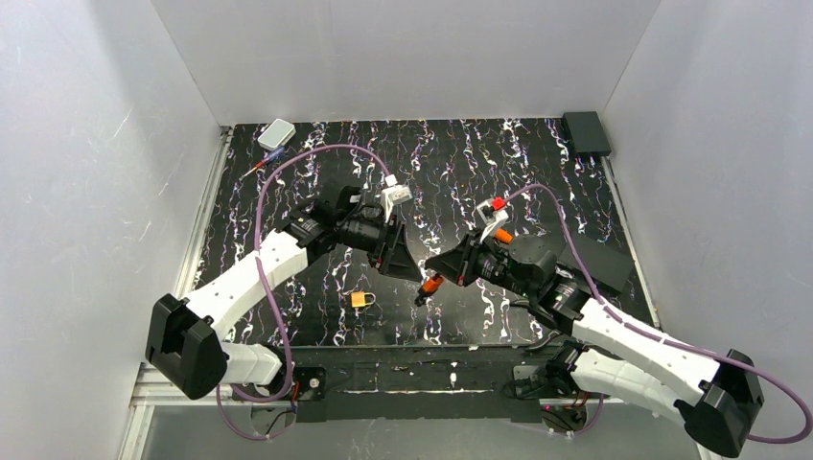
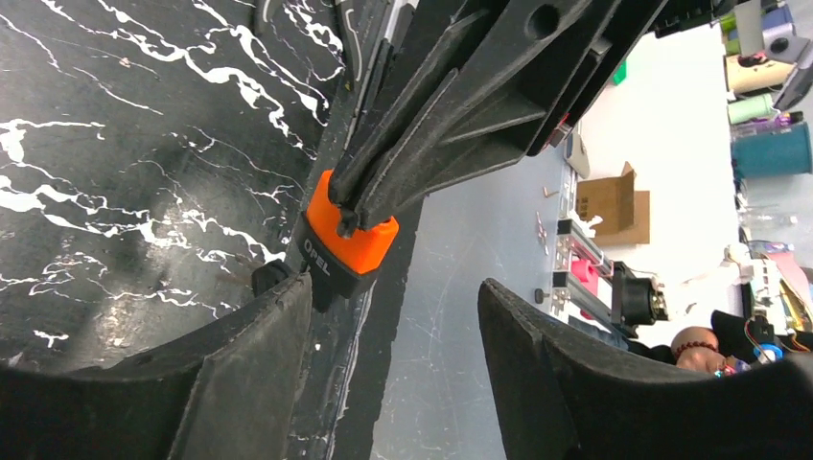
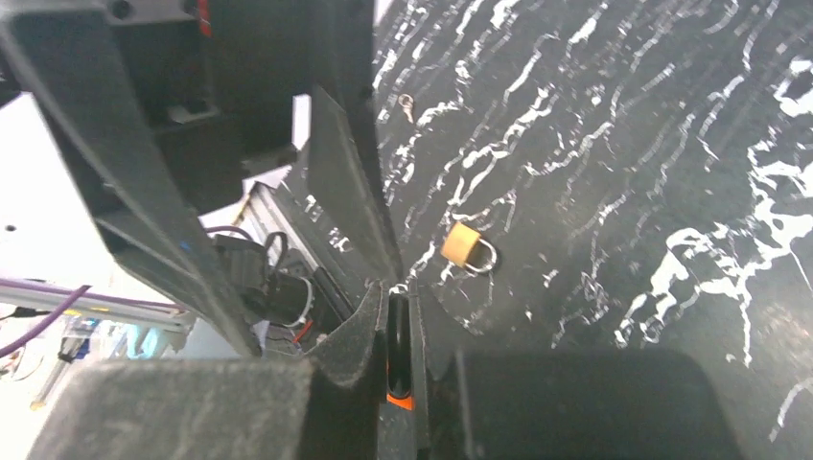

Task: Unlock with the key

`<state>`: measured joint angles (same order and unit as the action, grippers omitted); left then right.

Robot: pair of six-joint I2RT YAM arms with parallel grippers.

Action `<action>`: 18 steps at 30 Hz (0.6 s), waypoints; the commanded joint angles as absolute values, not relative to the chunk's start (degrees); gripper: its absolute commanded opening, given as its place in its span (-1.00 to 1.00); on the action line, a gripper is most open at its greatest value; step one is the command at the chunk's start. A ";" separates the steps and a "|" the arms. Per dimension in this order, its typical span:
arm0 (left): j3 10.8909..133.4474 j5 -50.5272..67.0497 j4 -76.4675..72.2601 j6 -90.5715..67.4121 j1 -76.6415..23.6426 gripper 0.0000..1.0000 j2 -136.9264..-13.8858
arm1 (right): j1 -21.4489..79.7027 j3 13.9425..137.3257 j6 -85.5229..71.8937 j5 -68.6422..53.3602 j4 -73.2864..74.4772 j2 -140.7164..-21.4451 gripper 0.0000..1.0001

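The orange padlock (image 1: 431, 284) with a black base is held above the mat by my right gripper (image 1: 443, 276), which is shut on its upper part. In the left wrist view the padlock (image 2: 353, 240) hangs from the right fingers (image 2: 451, 144). A small dark stub, the key (image 2: 270, 278), sticks out at the padlock's base and touches my left finger (image 2: 259, 335). My left gripper (image 2: 395, 287) is open, its jaws wide apart just below the padlock. In the right wrist view my right gripper (image 3: 398, 299) is pinched on a dark and orange part of the padlock (image 3: 401, 398).
A small yellow padlock (image 1: 361, 300) lies on the black marbled mat (image 1: 460, 163) near the front; it also shows in the right wrist view (image 3: 465, 245). A white box (image 1: 276, 134) sits at the back left, a black box (image 1: 586, 132) at the back right.
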<state>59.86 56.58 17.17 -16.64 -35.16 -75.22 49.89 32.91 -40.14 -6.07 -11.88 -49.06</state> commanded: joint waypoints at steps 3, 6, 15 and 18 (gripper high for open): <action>62.77 51.25 22.84 -12.15 -34.13 0.28 -73.99 | 50.06 32.51 -39.54 0.41 -8.32 -46.17 -0.97; 63.29 45.99 25.32 -10.08 -33.93 0.28 -73.35 | 50.03 31.13 -40.74 4.36 -6.65 -46.24 -0.97; 60.23 9.52 26.66 -5.85 -33.93 0.23 -62.73 | 49.99 31.58 -43.40 9.55 -7.38 -56.50 -0.97; 58.62 2.02 25.66 -5.18 -33.94 0.29 -58.04 | 49.52 32.99 -42.08 7.36 -10.65 -61.61 -0.97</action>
